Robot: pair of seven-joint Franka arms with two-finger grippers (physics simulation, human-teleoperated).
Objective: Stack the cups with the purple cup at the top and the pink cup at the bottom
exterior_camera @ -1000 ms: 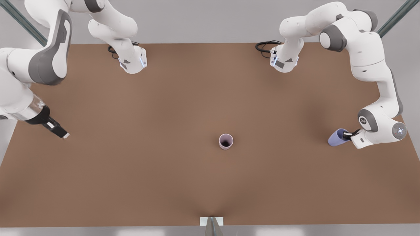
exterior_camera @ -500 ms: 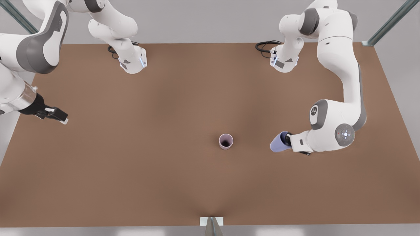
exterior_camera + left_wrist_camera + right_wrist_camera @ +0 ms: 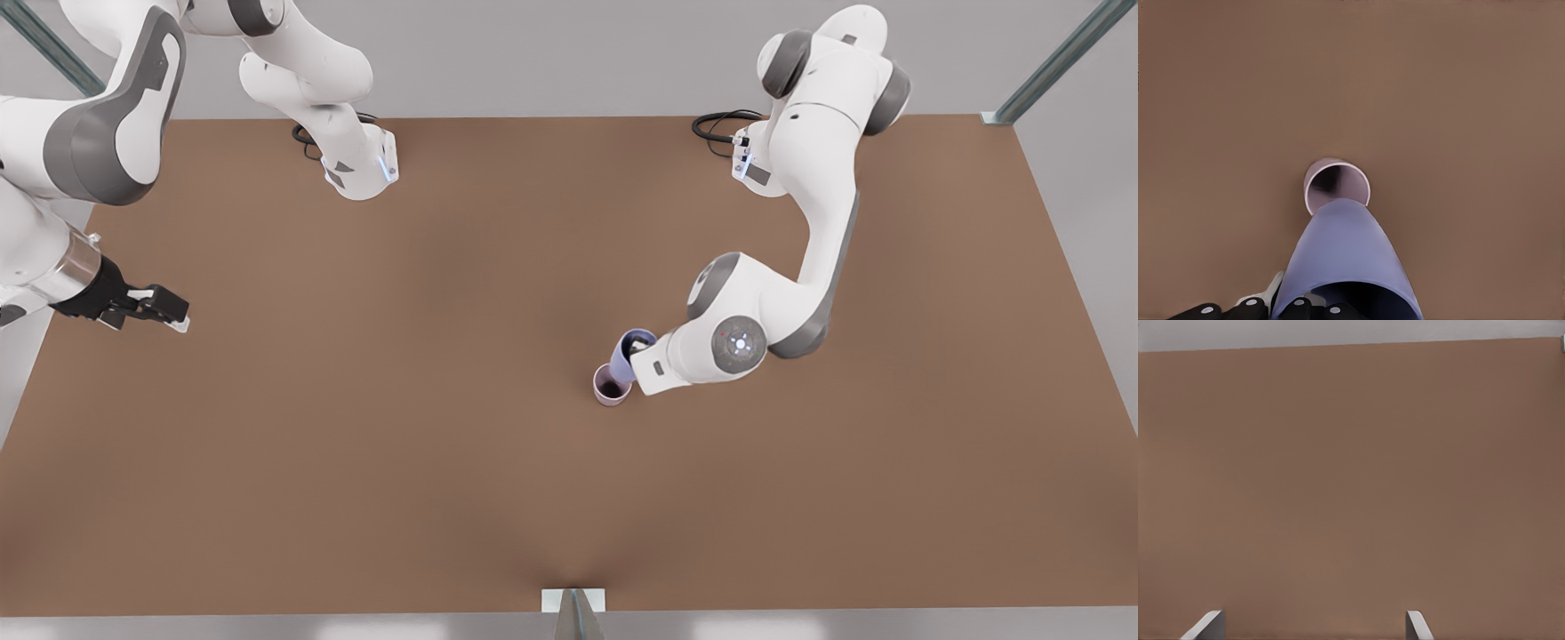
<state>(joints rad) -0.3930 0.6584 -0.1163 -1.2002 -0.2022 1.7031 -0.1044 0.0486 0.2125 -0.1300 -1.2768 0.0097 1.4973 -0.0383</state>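
The pink cup (image 3: 608, 389) stands upright on the brown table (image 3: 444, 462), a little to the front view's right of the middle. My left gripper (image 3: 642, 348) is shut on the rim of the purple cup (image 3: 627, 356), which hangs tilted with its base over the pink cup's mouth. In the left wrist view the purple cup (image 3: 1345, 253) overlaps the near rim of the pink cup (image 3: 1336, 181), with my left gripper (image 3: 1288, 310) at its rim; I cannot tell whether the cups touch. My right gripper (image 3: 169, 313) waits open at the front view's far left, seen as my right gripper (image 3: 1313, 625) over bare table.
Both arm bases (image 3: 360, 169) (image 3: 769, 169) are mounted at the far edge of the table. A small white bracket (image 3: 573, 600) sits at the middle of the near edge. Bare table surface surrounds the cups.
My left arm has swung the purple cup from the front view's far right to just over the pink cup. My right gripper has drawn back slightly at the far left.
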